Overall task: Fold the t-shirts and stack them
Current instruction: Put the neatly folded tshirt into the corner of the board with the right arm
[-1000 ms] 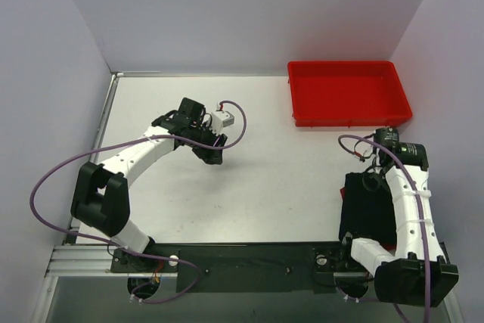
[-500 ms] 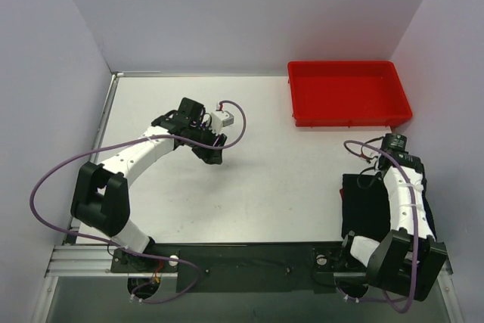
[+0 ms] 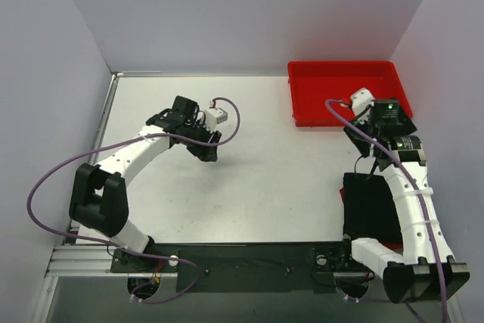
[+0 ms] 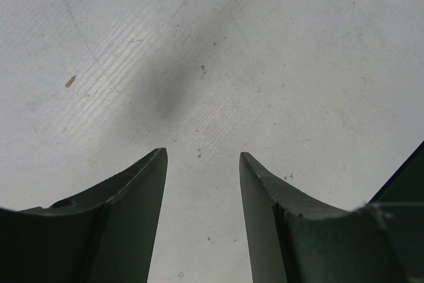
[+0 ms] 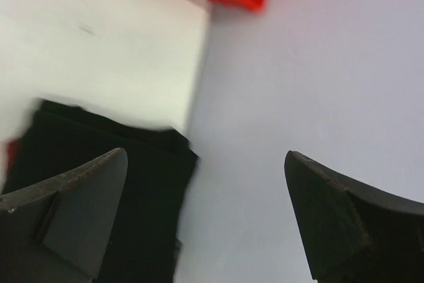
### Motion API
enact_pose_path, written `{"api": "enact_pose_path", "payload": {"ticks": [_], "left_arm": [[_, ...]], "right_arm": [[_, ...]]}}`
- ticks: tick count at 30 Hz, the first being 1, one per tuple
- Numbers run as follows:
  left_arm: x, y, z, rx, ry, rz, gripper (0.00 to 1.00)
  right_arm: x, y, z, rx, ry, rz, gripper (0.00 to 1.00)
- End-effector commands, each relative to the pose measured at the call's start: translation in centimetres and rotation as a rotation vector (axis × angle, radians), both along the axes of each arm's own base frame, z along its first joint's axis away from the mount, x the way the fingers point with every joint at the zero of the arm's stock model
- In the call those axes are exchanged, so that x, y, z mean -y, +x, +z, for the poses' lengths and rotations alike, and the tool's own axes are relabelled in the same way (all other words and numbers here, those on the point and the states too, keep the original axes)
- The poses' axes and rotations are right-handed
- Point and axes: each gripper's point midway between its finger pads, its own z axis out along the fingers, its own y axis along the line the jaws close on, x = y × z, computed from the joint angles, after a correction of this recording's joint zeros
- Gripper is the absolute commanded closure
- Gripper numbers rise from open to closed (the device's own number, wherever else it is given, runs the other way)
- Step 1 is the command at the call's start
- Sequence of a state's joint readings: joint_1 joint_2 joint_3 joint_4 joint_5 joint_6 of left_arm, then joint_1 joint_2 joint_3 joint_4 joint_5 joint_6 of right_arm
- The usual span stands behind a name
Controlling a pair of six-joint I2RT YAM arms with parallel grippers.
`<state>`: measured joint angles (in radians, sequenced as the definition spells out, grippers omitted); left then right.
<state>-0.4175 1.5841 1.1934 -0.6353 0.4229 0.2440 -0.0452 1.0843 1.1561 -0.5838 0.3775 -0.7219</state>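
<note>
**Right claw.** The right gripper has its jaws wide apart and holds nothing. In the overhead view it now stands raised by the near edge of the rigid red rectangular plastic tray. A second ago it was lower, well above the cloth nearer the arm's base.

**Left claw.** The left gripper has its jaws parted by a narrow gap and is empty, hanging over the bare white table. It has shifted only slightly leftward.

**Task items.** The plain black soft cloth t-shirt lies as a compact folded rectangle at the right near part of the table, beside the right arm and well apart from the tray. The right wrist view shows it below the open jaws, untouched. A red sliver shows at its edge. This is probably the red t-shirt beneath it, but too little shows to confirm.

**Assessment.** The right arm's lift with empty jaws suggests the black shirt has been released in place. The task appears at or near completion.
</note>
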Motion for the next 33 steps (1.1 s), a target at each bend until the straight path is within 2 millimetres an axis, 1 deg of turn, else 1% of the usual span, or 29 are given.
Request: {"api": "enact_pose_path", "payload": {"ticks": [1,2,3,4,5,6,7,8,9,10,11,12,13,14,15,16,17,18,19,20,21,22,23,24,28,29,31,32,33], "left_arm": [[-3.4,1.4,4.6,0.106,-0.042,0.107,0.42],[-4.1,1.4,5.1,0.115,-0.049,0.124,0.42],[-6.0,1.5,6.0,0.142,-0.05,0.171,0.42],[-6.9,1.2,7.2,0.179,-0.059,0.189,0.41],[-9.1,1.6,7.3,0.188,-0.056,0.252,0.41],[-10.0,0.7,8.2,0.228,-0.075,0.26,0.4],[-11.6,1.0,8.6,0.266,-0.08,0.299,0.39],[-12.4,-0.1,9.2,0.322,-0.084,0.307,0.38],[-13.5,0.4,10.1,0.397,-0.075,0.337,0.33],[-13.9,-0.6,9.6,0.426,-0.061,0.352,0.31],[-14.9,0.1,10.4,0.508,-0.043,0.408,0.24],[-15.2,-0.7,9.4,0.503,-0.066,0.487,0.2],[-16.3,-0.1,10.3,0.577,-0.063,0.561,0.12],[-16.4,-0.9,9.6,0.58,-0.093,0.614,0.09],[-17.0,-0.9,9.2,0.603,-0.089,0.65,0.06],[-17.1,-1.5,8.3,0.609,-0.118,0.692,0.06],[-17.8,-1.2,8.3,0.649,-0.123,0.74,0.06],[-18.0,-1.5,7.6,0.664,-0.167,0.795,0.06],[-18.7,-1.6,7.4,0.681,-0.167,0.846,0.06],[-18.9,-1.7,6.7,0.709,-0.181,0.869,0.06],[-19.3,-1.8,6.5,0.726,-0.179,0.886,0.06],[-19.5,-1.9,6.2,0.756,-0.196,0.905,0.06],[-20.2,-1.9,5.8,0.771,-0.185,0.948,0.06],[-20.5,-2.1,5.3,0.787,-0.191,0.964,0.06],[-21.4,-2.5,4.2,0.811,-0.21,1.037,0.06],[-21.4,-2.5,4.0,0.814,-0.211,1.044,0.06],[-21.3,-2.8,2.5,0.806,-0.202,1.031,0.05],[-21.3,-2.8,2.3,0.812,-0.196,1.024,0.05],[-21.4,-3.0,1.4,0.808,-0.176,1.014,0.05]], "right_arm": [[-12.2,2.3,-1.7,0.102,0.387,0.329,0.0],[-13.6,2.8,-1.6,0.131,0.425,0.367,0.0],[-16.7,3.4,-2.0,0.164,0.529,0.444,0.0],[-17.9,3.8,-1.9,0.183,0.569,0.481,0.0],[-20.2,4.2,-2.1,0.21,0.653,0.544,0.0],[-21.1,4.4,-2.3,0.227,0.682,0.562,0.0],[-22.5,4.9,-2.6,0.264,0.736,0.589,0.0],[-23.0,5.0,-3.1,0.273,0.764,0.592,0.0],[-24.0,5.3,-3.4,0.305,0.807,0.613,0.0],[-24.2,5.5,-3.7,0.327,0.83,0.615,0.0],[-24.7,5.6,-4.3,0.357,0.86,0.627,0.0],[-24.9,5.7,-4.7,0.368,0.871,0.632,0.0],[-25.0,5.8,-5.6,0.396,0.887,0.631,0.0],[-24.7,6.0,-5.8,0.42,0.886,0.622,0.0],[-24.3,6.0,-6.9,0.437,0.897,0.589,0.0],[-23.7,6.1,-7.9,0.454,0.898,0.568,0.0],[-23.4,6.2,-8.2,0.468,0.911,0.549,0.0],[-22.4,6.3,-9.1,0.489,0.912,0.514,0.0],[-22.0,6.3,-9.6,0.495,0.932,0.482,0.0],[-20.9,6.4,-10.4,0.512,0.943,0.433,0.0],[-20.5,6.4,-11.0,0.511,0.948,0.412,0.0],[-19.5,6.4,-11.7,0.525,0.943,0.37,0.0],[-19.0,6.3,-12.2,0.526,0.931,0.352,0.0],[-18.1,6.1,-13.0,0.523,0.899,0.326,0.0],[-17.1,5.5,-15.3,0.496,0.843,0.301,0.0],[-17.0,5.4,-15.4,0.503,0.844,0.3,0.0],[-16.8,5.1,-16.4,0.513,0.849,0.29,0.0],[-16.6,5.0,-16.8,0.52,0.852,0.285,0.0],[-16.6,4.9,-17.1,0.519,0.858,0.282,0.0]]}}
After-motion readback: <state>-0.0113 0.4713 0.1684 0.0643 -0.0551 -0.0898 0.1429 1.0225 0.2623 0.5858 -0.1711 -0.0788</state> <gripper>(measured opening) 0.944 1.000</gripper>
